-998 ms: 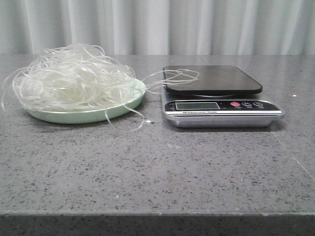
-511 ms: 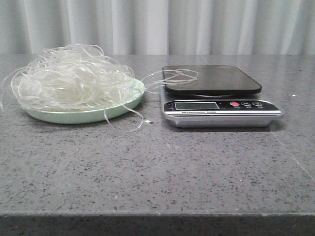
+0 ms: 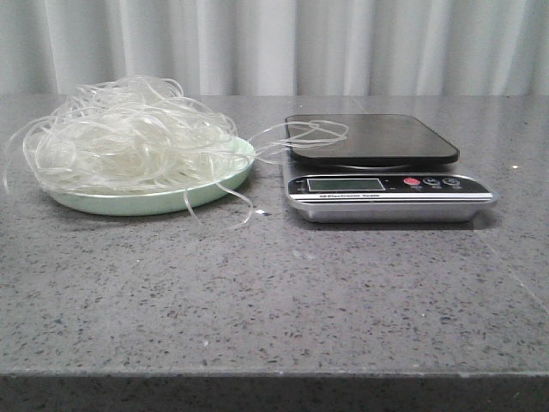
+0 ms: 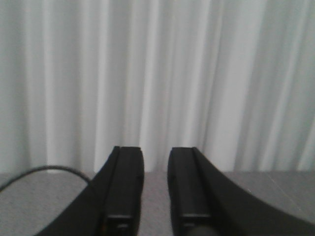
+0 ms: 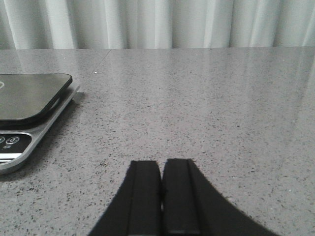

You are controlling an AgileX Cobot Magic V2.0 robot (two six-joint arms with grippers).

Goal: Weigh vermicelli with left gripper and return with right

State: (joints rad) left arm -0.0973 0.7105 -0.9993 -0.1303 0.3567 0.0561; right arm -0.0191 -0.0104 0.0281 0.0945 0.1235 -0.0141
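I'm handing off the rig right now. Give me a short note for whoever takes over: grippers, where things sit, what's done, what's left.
Left gripper: slightly open, empty, facing the curtain.
Right gripper: shut, empty, low over the table right of the scale.
Vermicelli: heaped on the green plate, left of the scale; a few stray loops trail onto the scale's black platform.
Done: nothing visible, platform otherwise bare.
Left: left gripper moves vermicelli onto the scale, right returns it to the plate.

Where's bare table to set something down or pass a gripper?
Free: the wide strip in front of the plate and scale, and right of the scale. Crowded: the plate-to-scale gap, where vermicelli loops trail onto the scale's platform.
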